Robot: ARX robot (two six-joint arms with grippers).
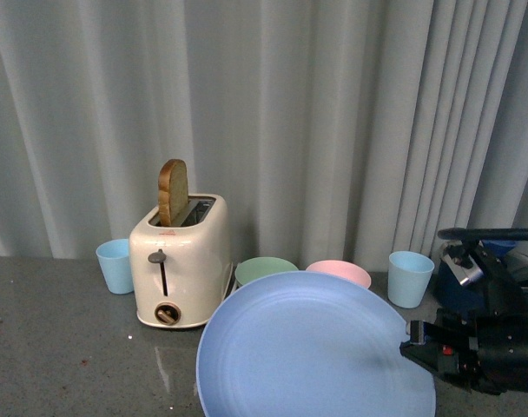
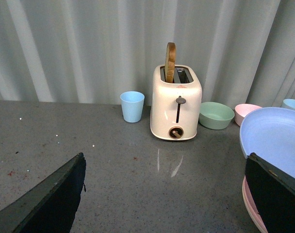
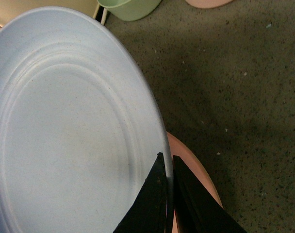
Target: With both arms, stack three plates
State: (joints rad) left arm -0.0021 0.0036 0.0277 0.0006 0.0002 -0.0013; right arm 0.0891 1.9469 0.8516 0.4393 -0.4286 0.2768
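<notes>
Blue, and tilted up off the counter, the light blue plate (image 1: 312, 347) is pinched at its right rim by the right gripper (image 3: 168, 167), one black finger on each face of the edge. Directly beneath that rim the pink plate (image 3: 193, 170) lies on the grey counter (image 1: 64, 347), only its edge showing. The left gripper (image 2: 162, 194) has its fingers spread wide with nothing between them, low over bare counter on the left. Behind the plates stand a green bowl (image 1: 264, 269) and a pink bowl (image 1: 340, 272), just beside each other, with a toaster (image 1: 179, 261) holding a slice of bread (image 1: 172, 191) and a blue cup (image 1: 115, 265) on one side and another cup (image 1: 411, 278) on the other.
</notes>
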